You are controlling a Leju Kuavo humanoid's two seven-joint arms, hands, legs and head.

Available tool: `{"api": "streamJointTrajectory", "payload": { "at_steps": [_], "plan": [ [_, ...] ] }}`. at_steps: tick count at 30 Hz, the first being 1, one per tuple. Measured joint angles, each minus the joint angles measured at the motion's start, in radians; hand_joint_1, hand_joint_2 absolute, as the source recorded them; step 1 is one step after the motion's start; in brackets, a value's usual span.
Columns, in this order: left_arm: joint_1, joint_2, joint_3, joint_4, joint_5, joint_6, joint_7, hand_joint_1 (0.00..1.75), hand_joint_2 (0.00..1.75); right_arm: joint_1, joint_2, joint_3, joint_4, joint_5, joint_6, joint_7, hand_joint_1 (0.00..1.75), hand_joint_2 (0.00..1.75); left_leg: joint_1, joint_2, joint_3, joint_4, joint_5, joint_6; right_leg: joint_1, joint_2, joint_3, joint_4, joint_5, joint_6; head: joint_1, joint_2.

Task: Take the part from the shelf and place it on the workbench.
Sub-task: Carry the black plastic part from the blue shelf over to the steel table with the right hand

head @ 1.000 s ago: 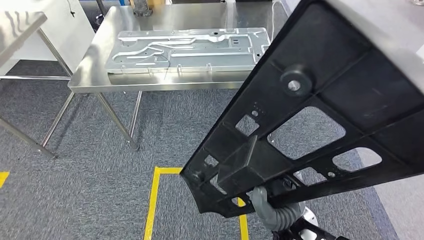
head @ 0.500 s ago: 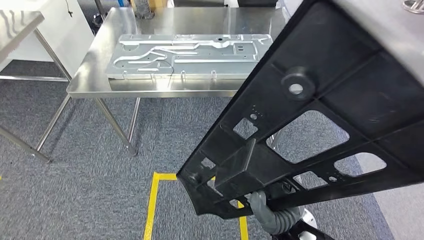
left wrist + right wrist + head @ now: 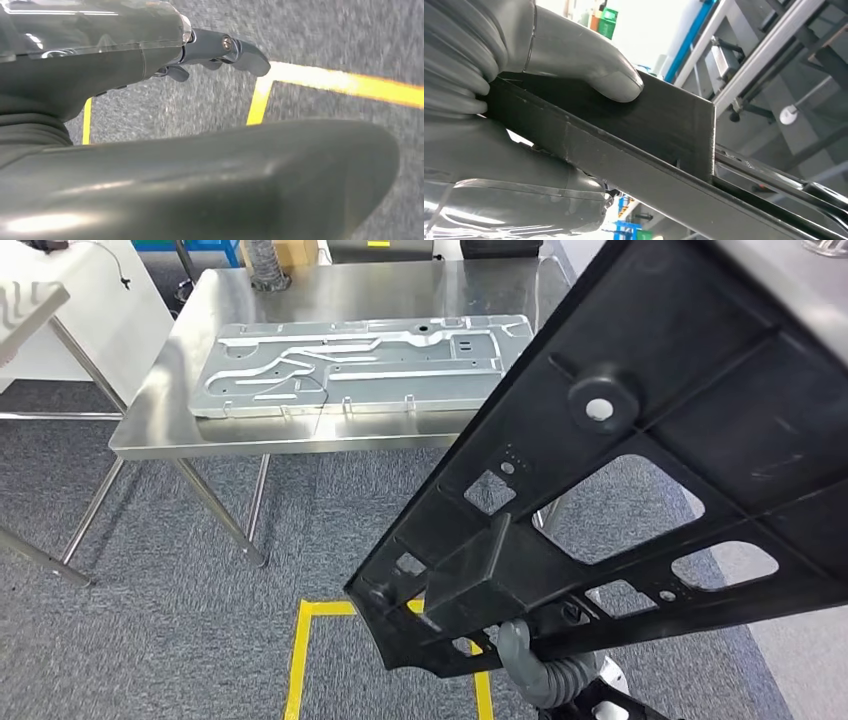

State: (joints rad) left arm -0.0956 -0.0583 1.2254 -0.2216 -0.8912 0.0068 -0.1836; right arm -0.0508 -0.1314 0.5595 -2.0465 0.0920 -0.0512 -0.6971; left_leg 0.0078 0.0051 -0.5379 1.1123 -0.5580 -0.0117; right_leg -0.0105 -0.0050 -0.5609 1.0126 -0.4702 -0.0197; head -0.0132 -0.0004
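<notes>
A large black plastic frame part (image 3: 640, 470), ribbed and pierced with cut-outs, is held tilted close in front of the head camera, above the grey carpet (image 3: 150, 640) and well apart from the steel surface. It is gripped at its lower edge by the right robot hand (image 3: 524, 100), whose thick grey thumb (image 3: 594, 70) is pressed on one face of the part's flat black wall while the fingers are wrapped beneath it. The left robot hand (image 3: 220, 50) is seen hanging over the carpet, its dark fingers stretched out open with nothing held. Yellow floor tape (image 3: 300, 660) is laid in a corner on the carpet below the part. Farther off, a stainless steel surface (image 3: 150, 430) on slanted legs is seen, with a long stamped sheet-metal panel (image 3: 350, 365) lying flat on it.
</notes>
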Motion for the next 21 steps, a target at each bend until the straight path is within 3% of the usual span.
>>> {"api": "streamJointTrajectory", "payload": {
  "at_steps": [2, 3, 4, 5, 7, 8, 9, 13, 15, 18, 19, 20, 21],
  "plan": [
    [0.002, 0.000, -0.001, 0.000, 0.000, -0.004, 0.000, 0.00, 0.00, -0.001, 0.008, -0.002, 0.000, 0.001, 0.003, 0.000, 1.75, 1.75, 0.002, -0.001, -0.079, 0.121, -0.050, -0.004, 0.001, 0.002, 0.006, 0.000, -0.009, -0.004, 0.000, 0.000],
    [0.004, 0.000, -0.001, 0.000, 0.000, -0.006, 0.000, 0.00, 0.00, -0.001, 0.012, -0.004, 0.000, 0.001, 0.004, 0.000, 1.75, 1.75, 0.003, -0.001, -0.115, 0.164, -0.063, -0.006, 0.002, 0.005, 0.010, 0.000, -0.014, -0.005, 0.000, 0.000],
    [0.005, 0.000, -0.001, 0.000, 0.000, -0.007, 0.000, 0.00, 0.00, -0.001, 0.014, -0.006, 0.000, 0.002, 0.006, 0.000, 1.75, 1.75, 0.004, -0.001, -0.136, 0.175, -0.056, -0.007, 0.002, 0.007, 0.017, 0.000, -0.021, -0.004, 0.000, 0.000],
    [0.006, 0.001, -0.001, 0.000, 0.000, -0.009, 0.000, 0.00, 0.00, 0.000, 0.018, -0.009, 0.000, 0.002, 0.010, 0.000, 1.75, 1.75, 0.004, -0.001, -0.139, 0.149, -0.029, -0.006, 0.002, 0.009, 0.027, 0.000, -0.028, -0.002, 0.000, 0.000],
    [0.008, 0.002, -0.001, 0.000, -0.001, -0.010, 0.000, 0.00, 0.00, 0.000, 0.024, -0.015, -0.001, 0.001, 0.020, 0.000, 1.75, 1.75, 0.004, -0.001, -0.108, 0.026, 0.067, -0.001, 0.002, 0.011, 0.051, 0.000, -0.046, 0.004, 0.000, 0.000],
    [0.008, 0.002, -0.001, 0.000, -0.001, -0.010, 0.000, 0.00, 0.00, 0.000, 0.027, -0.019, -0.001, 0.000, 0.025, 0.000, 1.75, 1.75, 0.001, 0.000, -0.094, -0.028, 0.096, 0.002, 0.002, 0.011, 0.060, -0.001, -0.054, 0.008, 0.000, 0.000],
    [0.008, 0.002, -0.001, 0.000, -0.002, -0.009, 0.000, 0.00, 0.00, 0.000, 0.030, -0.022, -0.003, 0.000, 0.028, 0.000, 1.75, 1.75, -0.002, 0.000, -0.084, -0.061, 0.115, 0.008, 0.003, 0.012, 0.065, -0.003, -0.060, 0.014, 0.000, 0.000],
    [0.008, 0.003, -0.007, 0.000, 0.012, -0.006, 0.000, 0.00, 0.00, 0.006, 0.037, -0.031, -0.013, 0.008, 0.017, 0.000, 1.75, 1.75, -0.002, -0.002, -0.064, -0.087, 0.120, 0.033, 0.005, 0.012, 0.073, 0.017, -0.063, 0.039, 0.000, 0.000],
    [0.006, 0.003, -0.013, 0.000, 0.022, -0.004, 0.000, 0.00, 0.00, 0.008, 0.037, -0.031, -0.015, 0.013, 0.010, 0.000, 1.75, 1.75, 0.000, -0.003, -0.048, -0.097, 0.116, 0.042, 0.003, 0.011, 0.029, 0.097, -0.081, 0.046, 0.000, 0.000],
    [0.005, 0.003, -0.018, 0.000, 0.027, -0.006, 0.000, 0.00, 0.00, 0.011, 0.037, -0.033, -0.016, 0.014, 0.016, 0.000, 1.75, 1.75, -0.002, -0.003, -0.033, -0.099, 0.101, 0.050, 0.001, 0.010, -0.093, 0.265, -0.150, 0.054, 0.000, 0.000],
    [0.006, 0.003, -0.020, 0.000, 0.027, -0.008, 0.000, 0.00, 0.00, 0.011, 0.037, -0.034, -0.016, 0.014, 0.018, 0.000, 1.75, 1.75, -0.003, -0.004, -0.025, -0.099, 0.094, 0.051, 0.000, 0.010, -0.117, 0.280, -0.154, 0.056, 0.000, 0.000],
    [0.006, 0.003, -0.021, 0.000, 0.027, -0.011, -0.001, 0.00, 0.00, 0.009, 0.037, -0.037, -0.016, 0.012, 0.022, 0.000, 1.75, 1.75, -0.004, -0.006, -0.015, -0.099, 0.086, 0.050, 0.000, 0.010, -0.124, 0.261, -0.137, 0.056, 0.000, 0.000],
    [0.006, 0.003, -0.023, 0.000, 0.026, -0.014, -0.002, 0.00, 0.00, 0.003, 0.037, -0.040, -0.015, 0.010, 0.027, 0.000, 1.75, 1.75, -0.005, -0.007, -0.004, -0.099, 0.078, 0.049, -0.001, 0.010, -0.115, 0.209, -0.097, 0.053, 0.000, 0.000]
  ]
}}
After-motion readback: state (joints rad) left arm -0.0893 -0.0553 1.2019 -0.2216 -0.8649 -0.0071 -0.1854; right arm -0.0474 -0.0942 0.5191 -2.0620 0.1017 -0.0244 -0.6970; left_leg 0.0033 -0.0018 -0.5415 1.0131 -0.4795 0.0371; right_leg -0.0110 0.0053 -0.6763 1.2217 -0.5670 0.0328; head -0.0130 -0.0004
